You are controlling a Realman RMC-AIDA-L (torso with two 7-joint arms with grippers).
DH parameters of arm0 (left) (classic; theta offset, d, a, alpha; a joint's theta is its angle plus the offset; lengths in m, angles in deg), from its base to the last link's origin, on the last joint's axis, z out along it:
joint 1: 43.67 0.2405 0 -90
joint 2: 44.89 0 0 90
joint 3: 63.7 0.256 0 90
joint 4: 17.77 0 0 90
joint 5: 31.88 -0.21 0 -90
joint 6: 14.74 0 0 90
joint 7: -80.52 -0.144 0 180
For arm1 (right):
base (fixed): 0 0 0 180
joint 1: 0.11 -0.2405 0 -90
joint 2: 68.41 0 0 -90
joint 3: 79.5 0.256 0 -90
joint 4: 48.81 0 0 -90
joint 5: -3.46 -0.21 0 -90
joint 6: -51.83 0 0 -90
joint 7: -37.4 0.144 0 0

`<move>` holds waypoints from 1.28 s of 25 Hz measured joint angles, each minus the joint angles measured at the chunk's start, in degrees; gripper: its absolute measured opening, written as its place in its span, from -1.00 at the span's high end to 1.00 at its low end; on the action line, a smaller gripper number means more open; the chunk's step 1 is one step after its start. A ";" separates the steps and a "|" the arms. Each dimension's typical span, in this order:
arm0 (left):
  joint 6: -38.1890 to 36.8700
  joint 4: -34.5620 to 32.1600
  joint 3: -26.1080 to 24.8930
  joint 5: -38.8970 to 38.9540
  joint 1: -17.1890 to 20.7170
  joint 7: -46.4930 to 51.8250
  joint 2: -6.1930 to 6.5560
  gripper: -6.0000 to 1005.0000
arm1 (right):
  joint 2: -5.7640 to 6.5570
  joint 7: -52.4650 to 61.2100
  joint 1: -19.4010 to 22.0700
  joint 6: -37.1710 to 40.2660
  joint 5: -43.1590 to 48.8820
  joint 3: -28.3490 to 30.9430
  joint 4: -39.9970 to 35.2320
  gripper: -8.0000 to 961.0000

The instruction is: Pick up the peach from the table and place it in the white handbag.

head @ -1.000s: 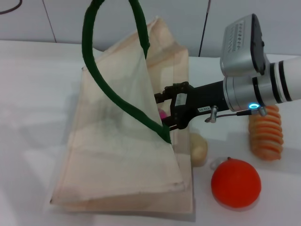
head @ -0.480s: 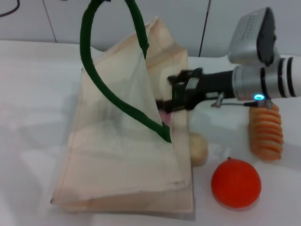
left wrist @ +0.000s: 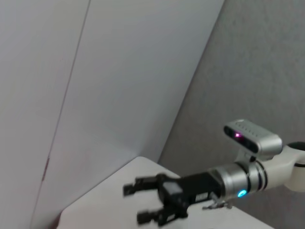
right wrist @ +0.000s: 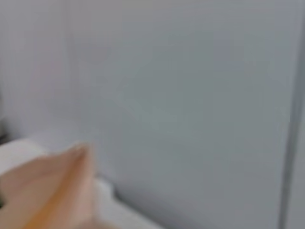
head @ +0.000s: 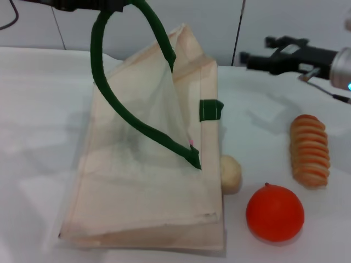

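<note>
Peach (head: 191, 142): only a small pink speck shows, at the mouth of the white handbag (head: 148, 181), just behind the green handle (head: 129, 118) where it meets the bag edge. We judge it is inside the bag; the rest is hidden by cloth.

R gripper (head: 262, 59): up and off to the bag's right, well apart from it, fingers spread w/ nothing between them (the left wrist view shows the same, gripper (left wrist: 143, 202) empty and splayed).

L gripper (head: 96, 4): at the top edge of the head view, on the handle loop, apparently holding the bag mouth up. Its fingers are most likely closed on the handle.

Step, by our reading: placement done, R arm clear of the bag; task approx. complete.

Next calls for: lowering the handle w/o tipping the bag, so the peach does not roll out, then parking both arms.

Other items on the table (head: 44, 98): orange fruit (head: 275, 213), cream ball (head: 230, 174) touching the bag's side, ridged orange piece (head: 310, 150). All untouched.
</note>
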 joint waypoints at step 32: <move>17.06 0.70 -0.16 30.75 10.82 -12.46 -7.33 -0.37 | -0.80 -22.32 1.34 0.81 -14.08 16.56 8.99 -0.86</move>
